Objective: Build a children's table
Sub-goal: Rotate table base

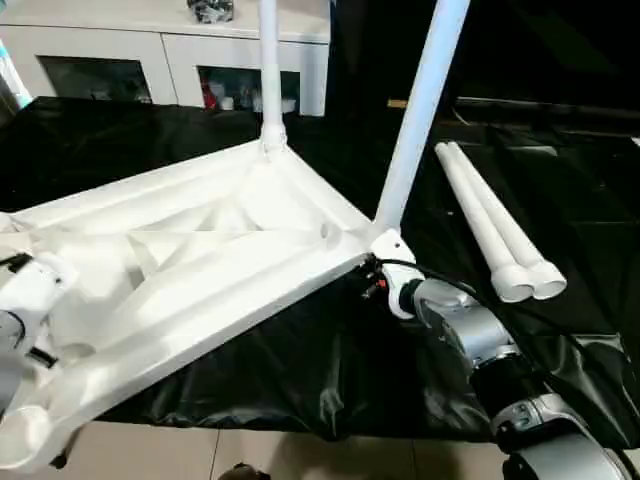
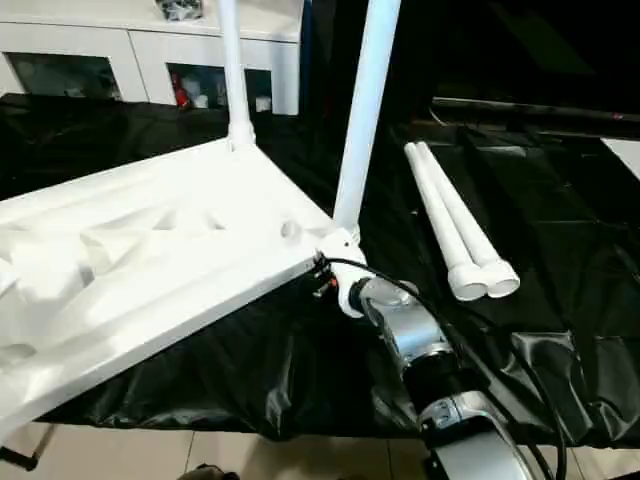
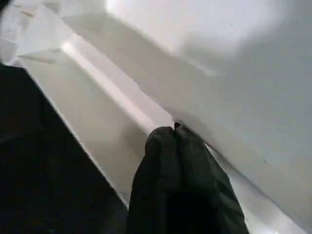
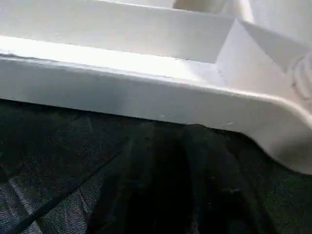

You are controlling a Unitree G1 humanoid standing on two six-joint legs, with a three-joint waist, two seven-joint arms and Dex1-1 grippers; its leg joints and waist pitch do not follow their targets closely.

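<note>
The white table top (image 1: 200, 250) lies upside down and tilted on the black cloth, ribbed underside up. One white leg (image 1: 268, 60) stands in its far corner socket. A second leg (image 1: 420, 100) stands in the right corner socket. Two loose legs (image 1: 490, 220) lie side by side on the cloth to the right. My right gripper (image 4: 187, 131) is shut, its tips touching the lower edge of the rim at the right corner (image 1: 372, 278). My left gripper (image 3: 168, 131) is shut, its tips pressed against a rib of the top near the left end.
A black cloth (image 1: 300, 350) covers the work surface, and its front edge drops to the pale floor (image 1: 300, 455). A white cabinet (image 1: 170, 50) with glass doors stands behind. Dark folds of cloth lie around the loose legs at the right.
</note>
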